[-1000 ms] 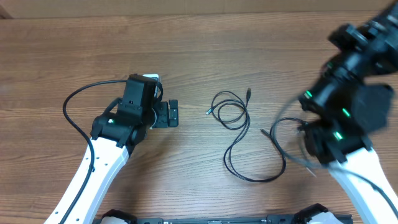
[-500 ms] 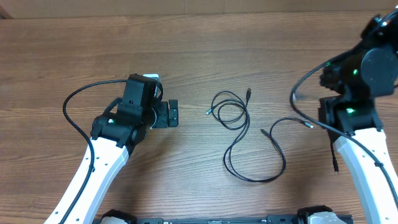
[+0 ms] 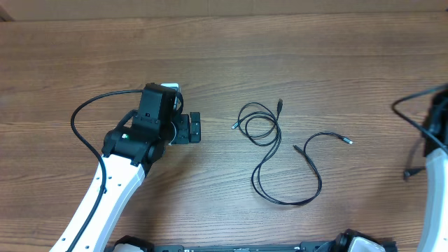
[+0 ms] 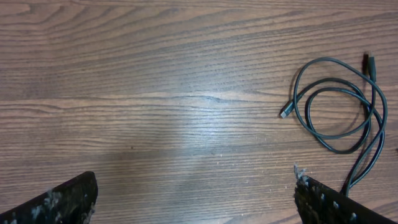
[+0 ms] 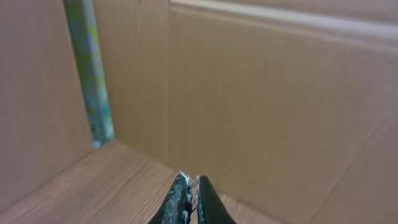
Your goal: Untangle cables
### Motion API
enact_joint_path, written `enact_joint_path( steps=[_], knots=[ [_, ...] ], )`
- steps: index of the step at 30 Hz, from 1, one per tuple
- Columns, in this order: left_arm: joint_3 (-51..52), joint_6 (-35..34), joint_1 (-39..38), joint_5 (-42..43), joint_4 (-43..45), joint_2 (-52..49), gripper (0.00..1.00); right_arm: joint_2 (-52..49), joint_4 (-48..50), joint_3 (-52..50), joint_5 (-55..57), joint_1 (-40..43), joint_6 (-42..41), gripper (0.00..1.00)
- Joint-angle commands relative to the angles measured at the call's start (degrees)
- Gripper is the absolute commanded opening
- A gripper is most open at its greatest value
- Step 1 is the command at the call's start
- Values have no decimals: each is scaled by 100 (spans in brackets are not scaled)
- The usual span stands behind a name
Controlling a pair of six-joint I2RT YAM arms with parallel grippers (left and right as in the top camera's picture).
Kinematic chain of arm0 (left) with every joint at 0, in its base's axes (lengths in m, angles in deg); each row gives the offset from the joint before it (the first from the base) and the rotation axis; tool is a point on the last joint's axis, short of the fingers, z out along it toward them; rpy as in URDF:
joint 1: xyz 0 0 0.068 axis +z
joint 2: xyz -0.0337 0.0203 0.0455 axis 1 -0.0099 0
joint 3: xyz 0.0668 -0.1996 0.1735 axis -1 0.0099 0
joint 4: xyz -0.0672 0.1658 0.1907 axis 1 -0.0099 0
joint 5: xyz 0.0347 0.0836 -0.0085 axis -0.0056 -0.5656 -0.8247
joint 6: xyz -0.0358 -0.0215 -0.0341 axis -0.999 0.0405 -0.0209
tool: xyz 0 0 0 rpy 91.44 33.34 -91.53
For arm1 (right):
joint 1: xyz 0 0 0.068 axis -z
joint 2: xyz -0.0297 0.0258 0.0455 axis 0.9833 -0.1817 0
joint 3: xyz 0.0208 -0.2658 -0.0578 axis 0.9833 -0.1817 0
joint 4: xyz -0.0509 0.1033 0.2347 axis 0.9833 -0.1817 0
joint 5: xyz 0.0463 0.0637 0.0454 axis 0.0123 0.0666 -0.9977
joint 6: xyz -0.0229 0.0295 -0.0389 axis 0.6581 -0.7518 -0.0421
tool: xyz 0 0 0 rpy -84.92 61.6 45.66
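The thin black cables lie loose on the wooden table (image 3: 210, 56) at mid-frame. One part forms a small coil with a plug tip (image 3: 280, 105) at its top, and a long strand (image 3: 321, 183) sweeps down and right of it. Another grey plug end (image 3: 348, 141) rests further right. My left gripper (image 3: 194, 128) is open just left of the coil, apart from it. Seen from the left wrist, its fingers (image 4: 68, 200) frame bare wood and the coil's plug (image 4: 285, 113) lies ahead to the right. My right gripper (image 5: 193, 183) is shut on a thin black cable, raised and away from the other cables.
The right arm (image 3: 437, 147) shows only at the overhead view's right edge, its thick black wire looping beside it. The right wrist camera faces a brown cardboard wall (image 5: 261, 99). The left arm's own thick wire (image 3: 77, 119) arcs out to the left.
The right arm has swung away from the other cables to the right edge. The strand it was at now lies on the table, its plug end further right. The left arm has not moved.
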Motion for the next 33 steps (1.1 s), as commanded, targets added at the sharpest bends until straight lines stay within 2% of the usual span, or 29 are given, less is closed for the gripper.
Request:
enact_joint_path(
  steps=[1,8,14,19,24,31,33],
  knots=[
    [-101,109,22,42,2,-2,100,-199,-149,81,-1683,691,-1119,4],
    [-101,109,22,42,2,-2,100,-979,-573,81,-2658,1646,-1884,4],
    [-101,109,22,42,0,-2,100,-1781,-994,81,-2874,2100,-2653,4],
    [-101,109,22,42,0,-2,99,-2643,-1222,81,-4048,2710,-3386,4],
    [-101,111,22,42,0,-2,100,-3040,-1305,81,-4188,3008,-3364,4],
    [-101,109,22,42,0,-2,100,-3084,-1364,79,-3895,3119,-3248,4],
    [-101,109,22,42,2,-2,99,-3084,-1390,79,-3897,3119,-3230,14]
  ],
)
